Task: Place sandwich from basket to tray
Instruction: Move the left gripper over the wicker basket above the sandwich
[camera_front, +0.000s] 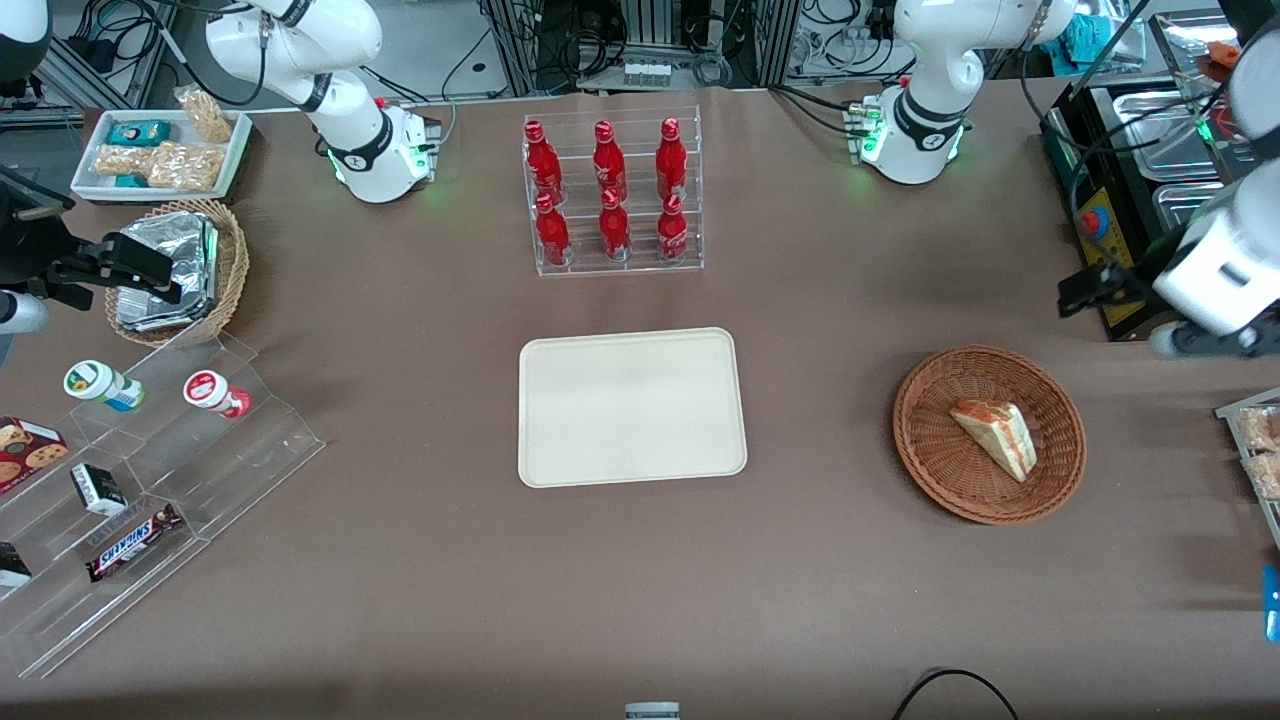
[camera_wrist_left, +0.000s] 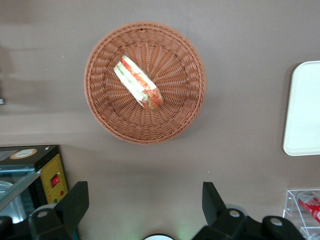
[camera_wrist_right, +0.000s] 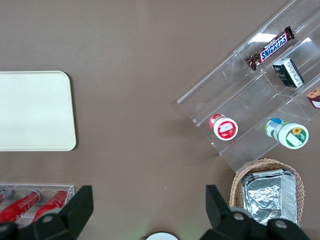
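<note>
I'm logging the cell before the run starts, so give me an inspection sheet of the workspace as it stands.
Surface: table under a brown cover.
Job's things: sandwich lies in the basket; tray bare, at mid-table.
Clutter: rack of red bottles; clear stepped stand with snacks and cups; tan basket of foil packets; white snack tray.
Grippers: gripper open, holding nothing, raised above the table, farther from the front camera than the basket.
Cables: black cable at the table's near edge; more among the equipment past the table.
Surroundings: black machine with metal trays at the working arm's end.
</note>
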